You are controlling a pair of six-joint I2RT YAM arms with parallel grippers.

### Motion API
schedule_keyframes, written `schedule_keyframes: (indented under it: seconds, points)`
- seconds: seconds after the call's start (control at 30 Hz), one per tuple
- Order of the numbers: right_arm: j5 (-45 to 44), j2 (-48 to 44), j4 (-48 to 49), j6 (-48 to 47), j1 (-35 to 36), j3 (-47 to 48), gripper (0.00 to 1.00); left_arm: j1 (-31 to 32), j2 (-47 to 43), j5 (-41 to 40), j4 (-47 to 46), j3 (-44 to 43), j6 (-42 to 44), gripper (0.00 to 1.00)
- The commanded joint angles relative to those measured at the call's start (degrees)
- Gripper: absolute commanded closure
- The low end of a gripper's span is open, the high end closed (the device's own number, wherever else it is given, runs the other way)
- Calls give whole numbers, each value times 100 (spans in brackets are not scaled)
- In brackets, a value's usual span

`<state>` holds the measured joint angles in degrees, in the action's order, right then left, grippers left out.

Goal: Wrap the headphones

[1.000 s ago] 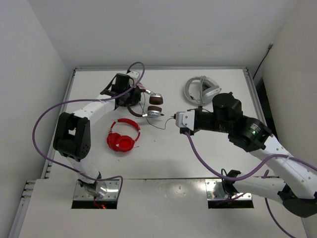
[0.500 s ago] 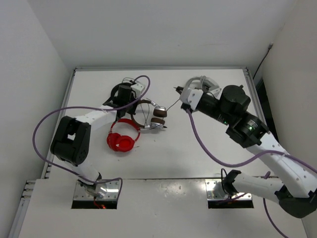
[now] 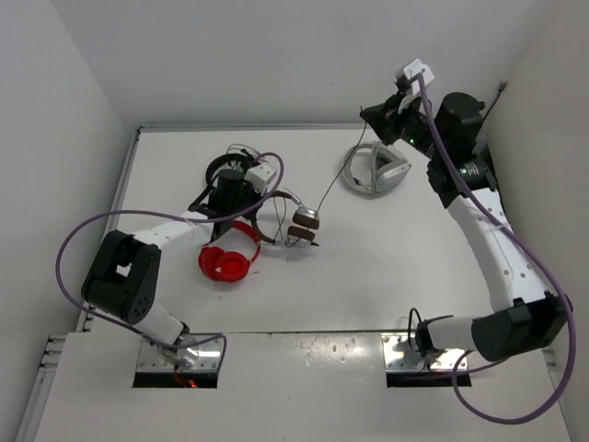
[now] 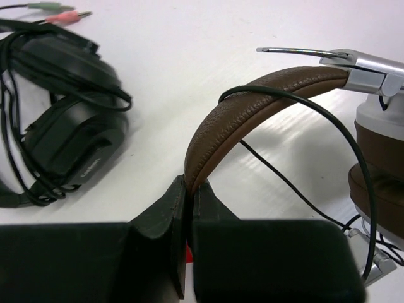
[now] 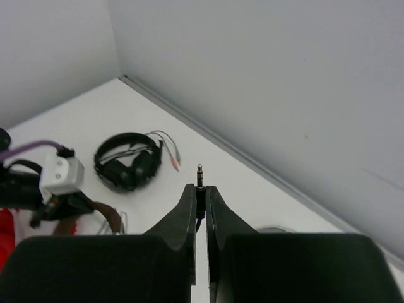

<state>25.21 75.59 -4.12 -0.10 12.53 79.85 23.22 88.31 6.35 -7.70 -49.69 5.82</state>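
Headphones [image 3: 287, 221] sit left of centre on the worktop [image 3: 386, 276], with the brown headband toward the left arm and the two brown-padded cups stacked on the side facing the right arm. I can't tell if the cups rest on the surface or hang just above it. My left end effector [image 4: 189, 189] is pinching the headband edge-on, fingers pressed together on the leather. In the left wrist view the silver yoke and cups are cut off at the right edge, and the end effector body blocks the bottom of the frame. A loop of the thin black cable [image 3: 333, 187] lies over the headband, then runs up and away toward the right arm. It can be traced in the top view and runs past the white-grey headphones [image 3: 373, 170] up to my right end effector. My right end effector [image 5: 199, 192] is raised high by the back wall, fingers closed on the plug [image 5: 199, 170]. Only the metal tip pokes out above the fingertips, and the cable below is hidden behind the fingers. The right fingers are too small to read in the top view. Red headphones [image 3: 225, 258] lie just beside the headband, partly under the left arm. A black headset [image 4: 63, 126] with pink and green plugs sits behind the left wrist, its cord bundled around it.
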Motion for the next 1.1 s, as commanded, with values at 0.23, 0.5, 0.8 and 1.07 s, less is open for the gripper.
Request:
schedule_keyframes:
  seconds: [0.23,0.5,0.8,1.07]
  points:
    - [1117,570,992,1986,-295,785,100,446,-437,218,-697,266,893,100]
    - [1503,1317,1001,2672,-523,1322,100,815,-666,112,-1074,557,1518,100]
    - [1698,1625,1176,3348,-524,1322,100,938,-789,-81,-1453,785,1957,100]
    - [1952,2318,1440,4193,-577,1445,100,1123,-973,-20,-1699,961,2344,100]
